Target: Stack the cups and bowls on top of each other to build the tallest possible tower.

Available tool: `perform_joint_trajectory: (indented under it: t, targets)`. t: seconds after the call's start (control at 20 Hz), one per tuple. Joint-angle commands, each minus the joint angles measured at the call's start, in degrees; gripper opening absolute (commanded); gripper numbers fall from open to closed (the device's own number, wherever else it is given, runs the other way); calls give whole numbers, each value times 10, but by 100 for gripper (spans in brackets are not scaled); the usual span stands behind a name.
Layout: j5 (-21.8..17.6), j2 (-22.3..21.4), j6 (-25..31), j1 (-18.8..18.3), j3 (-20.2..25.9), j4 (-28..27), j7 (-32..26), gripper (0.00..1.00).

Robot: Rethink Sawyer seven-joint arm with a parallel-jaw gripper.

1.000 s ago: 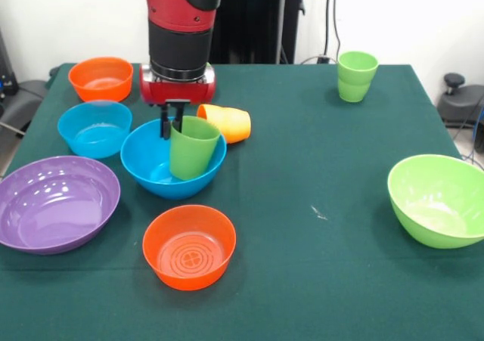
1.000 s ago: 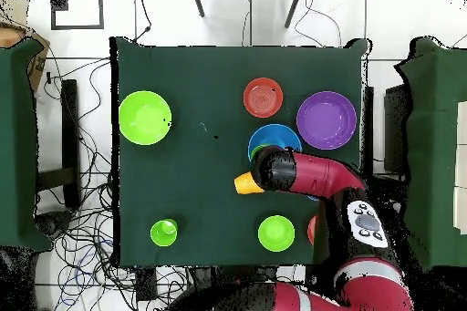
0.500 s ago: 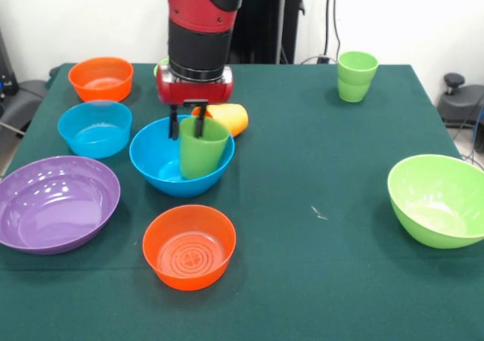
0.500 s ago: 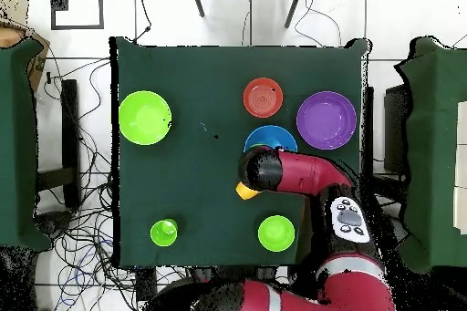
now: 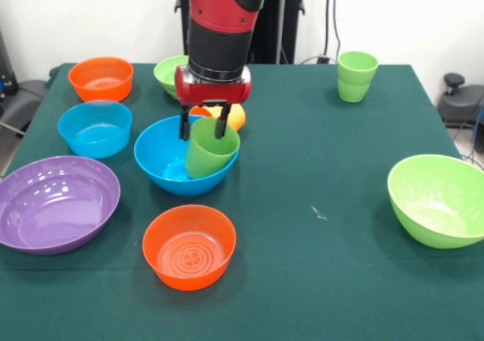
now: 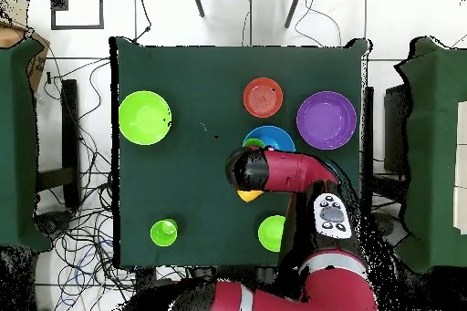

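In the front view, a green cup (image 5: pixel 210 150) leans tilted inside the blue bowl (image 5: pixel 162 163) at mid-table. My gripper (image 5: pixel 203 125) is right above it and open. One finger sits against the cup's outer left side and the other is over its mouth. An orange cup (image 5: pixel 236 117) lies on its side just behind the bowl. In the overhead view my arm covers the gripper and most of the green cup. Only part of the blue bowl (image 6: pixel 274 135), part of the green cup's rim and the orange cup's tip (image 6: pixel 248 195) show there.
Left side: orange bowl (image 5: pixel 100 78), light blue bowl (image 5: pixel 94 128), purple bowl (image 5: pixel 54 201). A second orange bowl (image 5: pixel 189 246) sits in front. A small lime bowl (image 5: pixel 168 72) is behind my arm. At the right are another green cup (image 5: pixel 357 76) and a large lime bowl (image 5: pixel 439 199).
My gripper has moved to the right in the front view and its fingers have spread apart. The green cup and the blue bowl shifted right with it.
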Motion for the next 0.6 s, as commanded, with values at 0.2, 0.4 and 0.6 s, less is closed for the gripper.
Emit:
perform_joint_trajectory:
  t: [0.2,0.4,0.6]
  targets:
    - [-15,24,-33,39,22,21,92,100]
    - [-15,4,-28,42,24,39,86,100]
    - [-22,-19,-13,23,34,58,58,100]
